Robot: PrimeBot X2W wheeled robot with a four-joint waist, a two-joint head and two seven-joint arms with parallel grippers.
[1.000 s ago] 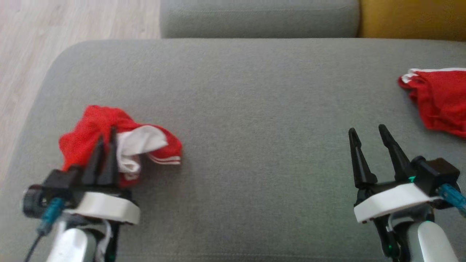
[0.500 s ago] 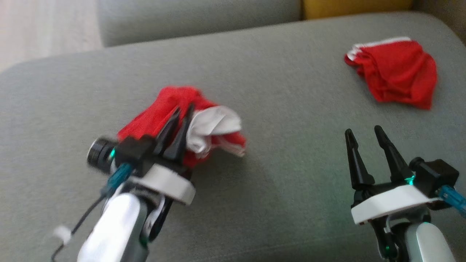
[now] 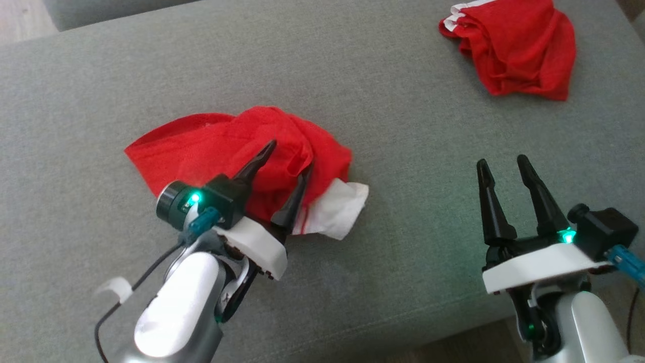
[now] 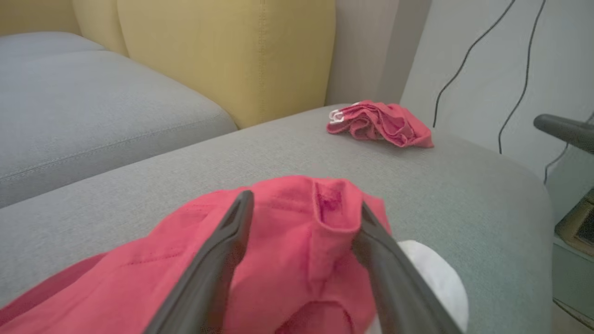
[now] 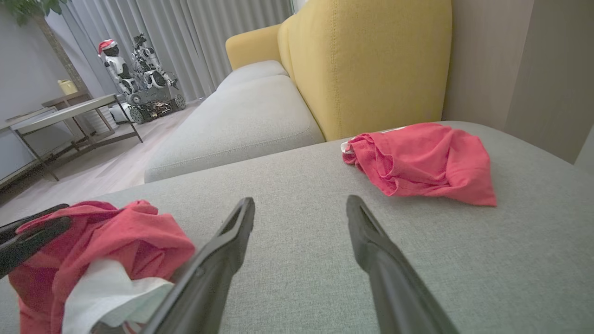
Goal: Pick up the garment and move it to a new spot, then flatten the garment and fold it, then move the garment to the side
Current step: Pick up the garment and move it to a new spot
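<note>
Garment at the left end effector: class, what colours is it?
The garment is red with a white section; head view.

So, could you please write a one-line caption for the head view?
Left gripper open over the crumpled red garment on a grey cushion; right gripper open, empty.

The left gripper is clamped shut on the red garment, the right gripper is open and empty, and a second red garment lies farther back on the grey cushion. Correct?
Not quite. The left gripper is open: the head view shows its fingers spread over the red garment. The right gripper is open and empty, and a second red garment lies farther back on the grey cushion.
</note>
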